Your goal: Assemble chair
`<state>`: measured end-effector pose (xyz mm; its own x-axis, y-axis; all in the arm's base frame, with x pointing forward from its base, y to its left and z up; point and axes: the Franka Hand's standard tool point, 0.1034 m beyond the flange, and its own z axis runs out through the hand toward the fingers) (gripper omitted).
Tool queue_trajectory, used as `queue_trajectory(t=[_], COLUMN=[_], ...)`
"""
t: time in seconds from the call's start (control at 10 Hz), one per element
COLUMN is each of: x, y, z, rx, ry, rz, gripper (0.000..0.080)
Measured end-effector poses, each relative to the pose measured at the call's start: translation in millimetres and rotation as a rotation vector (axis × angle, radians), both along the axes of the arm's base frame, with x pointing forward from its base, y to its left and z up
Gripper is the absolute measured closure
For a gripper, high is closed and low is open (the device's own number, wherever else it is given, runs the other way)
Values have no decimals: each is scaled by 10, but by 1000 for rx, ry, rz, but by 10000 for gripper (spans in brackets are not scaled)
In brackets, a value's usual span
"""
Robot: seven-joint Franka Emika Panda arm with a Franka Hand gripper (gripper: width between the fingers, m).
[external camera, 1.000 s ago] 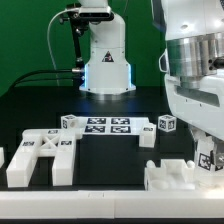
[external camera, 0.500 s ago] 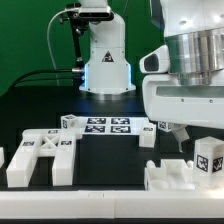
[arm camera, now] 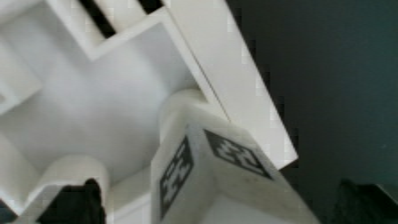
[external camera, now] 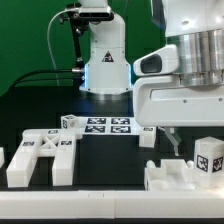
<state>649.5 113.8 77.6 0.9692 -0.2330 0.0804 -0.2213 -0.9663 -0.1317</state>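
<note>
Step in hand, by my reading: fitting an upright post into the larger panel at the exterior view's right. The end effector (external camera: 172, 146) hangs just above the white blocky plastic chair panel with raised walls (external camera: 168, 176). Its fingers are spread wide and grip nothing. In the wrist view one dark fingertip (arm camera: 75, 198) stands clear of the white square plastic post bearing black-and-white tags (arm camera: 210, 160), which rises between the fingers. In the exterior view that post (external camera: 208, 160) stands upright at the panel's end nearest the exterior view's right, touching it. You cannot tell from either view whether it is fully seated in a socket. The white cross-braced plastic frame (external camera: 40, 158) lies well apart on the black tabletop (external camera: 110, 165), toward the exterior view's left. A small white tagged plastic cube (external camera: 70, 123) sits just beside the marker board (external camera: 108, 125). Both look unattached. Judgement: the assembly is at an early-to-middle stage, with most parts loose. The next move calls for one of two things: a grip on the post to turn or press it home, or a straight lift clear and travel toward a loose part. In either case, keep the fingers wide during the lift so you do not snag the post and tip it.
</note>
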Motion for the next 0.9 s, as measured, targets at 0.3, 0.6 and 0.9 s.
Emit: queue_trajectory(t=[0.3,0.6,0.9], x=[-23,-10,-10], y=[-28,-66,-62], z=[61,36,33], rx=[-46,-54,-35], ry=[16,-6,12], rz=[337,325,149], gripper=[150,266,517])
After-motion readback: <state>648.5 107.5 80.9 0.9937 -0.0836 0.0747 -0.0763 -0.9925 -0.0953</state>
